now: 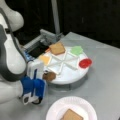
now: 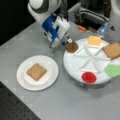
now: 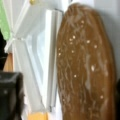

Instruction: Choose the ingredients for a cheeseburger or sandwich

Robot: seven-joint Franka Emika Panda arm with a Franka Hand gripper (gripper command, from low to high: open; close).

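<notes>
A brown round patty (image 1: 49, 76) (image 2: 71, 46) lies at the rim of the white divided tray (image 1: 70, 75) (image 2: 75, 65). My gripper (image 2: 67, 41) (image 3: 65, 95) reaches in at it from the side, open, a finger (image 3: 11, 95) standing apart on the patty's (image 3: 85, 65) left. Other ingredient pieces on the tray are a yellow cheese square (image 1: 45, 59) (image 2: 94, 40), a tan toast (image 1: 57, 48) (image 2: 112, 50), a green leaf (image 1: 76, 50) (image 2: 113, 70) and a red disc (image 1: 85, 63) (image 2: 89, 77). One toast square (image 1: 71, 115) (image 2: 36, 71) lies alone on the white round plate (image 1: 57, 107) (image 2: 25, 82).
Behind the tray is a dark open box (image 1: 37, 50) with a grey metal fixture (image 1: 50, 36) and an upright pole (image 1: 55, 15). A small orange object (image 2: 81, 28) lies near that fixture. The grey table (image 2: 62, 102) borders a dark perforated surface (image 2: 15, 110).
</notes>
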